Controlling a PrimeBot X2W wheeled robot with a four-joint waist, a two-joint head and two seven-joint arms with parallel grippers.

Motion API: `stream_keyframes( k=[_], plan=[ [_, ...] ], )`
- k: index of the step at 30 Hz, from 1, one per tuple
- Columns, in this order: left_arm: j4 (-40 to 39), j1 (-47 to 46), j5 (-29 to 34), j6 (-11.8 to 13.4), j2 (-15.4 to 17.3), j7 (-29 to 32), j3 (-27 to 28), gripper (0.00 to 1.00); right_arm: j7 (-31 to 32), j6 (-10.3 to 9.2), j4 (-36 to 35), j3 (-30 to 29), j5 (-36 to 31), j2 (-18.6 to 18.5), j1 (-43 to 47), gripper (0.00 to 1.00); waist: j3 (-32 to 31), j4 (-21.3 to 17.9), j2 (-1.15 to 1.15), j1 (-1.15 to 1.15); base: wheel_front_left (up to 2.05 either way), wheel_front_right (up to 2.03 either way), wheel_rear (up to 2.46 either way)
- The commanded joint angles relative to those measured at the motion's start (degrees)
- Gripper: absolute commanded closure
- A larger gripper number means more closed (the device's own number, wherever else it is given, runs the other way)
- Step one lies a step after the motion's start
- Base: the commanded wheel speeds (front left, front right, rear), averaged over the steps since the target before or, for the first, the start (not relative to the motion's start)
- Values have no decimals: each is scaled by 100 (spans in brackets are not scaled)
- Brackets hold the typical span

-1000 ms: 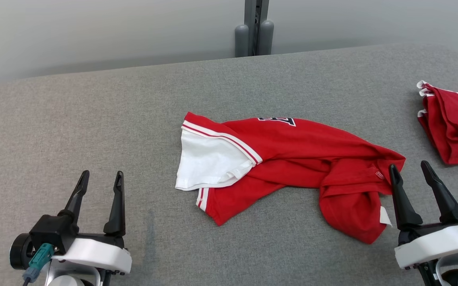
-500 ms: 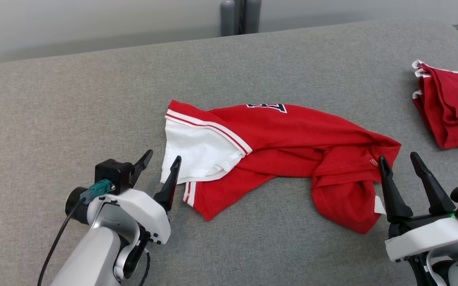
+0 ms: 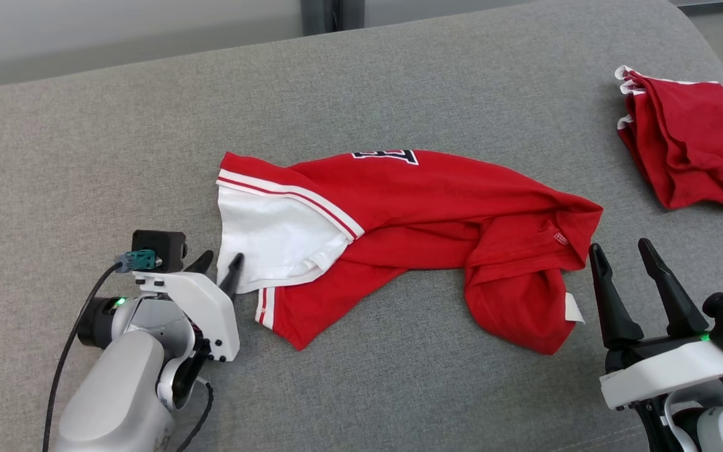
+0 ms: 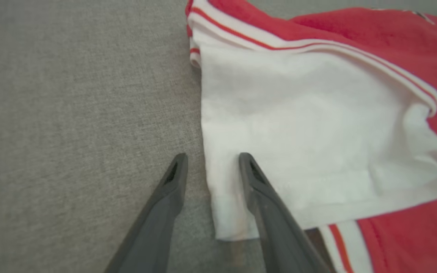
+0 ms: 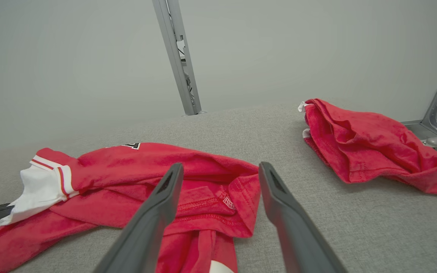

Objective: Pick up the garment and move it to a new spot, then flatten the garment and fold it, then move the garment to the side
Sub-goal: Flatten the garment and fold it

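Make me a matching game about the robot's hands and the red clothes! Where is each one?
Things:
1. left hand
2. right hand
3. white sleeve
4. crumpled red cloth

Places:
A. alone, far right on the grey table
B. left end of the red shirt
C. open, near the shirt's right end
D. at the white sleeve's edge

Pairs: 1-D, 2-C, 3-B, 4-A

surface [image 3: 399, 75]: grey woven fabric | wall [image 5: 70, 57]: plain pale grey | post [image 5: 176, 57]: slanted grey metal
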Motion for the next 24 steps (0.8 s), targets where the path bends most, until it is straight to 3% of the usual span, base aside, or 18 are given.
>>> stream_keyframes(
  k=[1, 10, 16, 24],
  plan=[
    [77, 133, -38, -49, 15, 69, -25, 100, -56, 2, 32, -22, 31, -17, -50, 0, -12, 11, 0, 0, 0, 0, 0],
    [-606, 566, -320, 155, 296, -332, 424, 100, -31, 2, 65, -43, 131, -34, -7, 0, -43, 192, 0, 0, 0, 0, 0],
    [-1397, 1307, -531, 499, 498, -420, 780, 100, 5, 2, 60, -94, 139, -72, 32, 0, -51, 396, 0, 0, 0, 0, 0],
    [-2412, 2300, -726, 997, 539, -515, 1131, 100, 97, 2, 14, -129, 148, -147, 13, 0, -46, 688, 0, 0, 0, 0, 0]
  ],
)
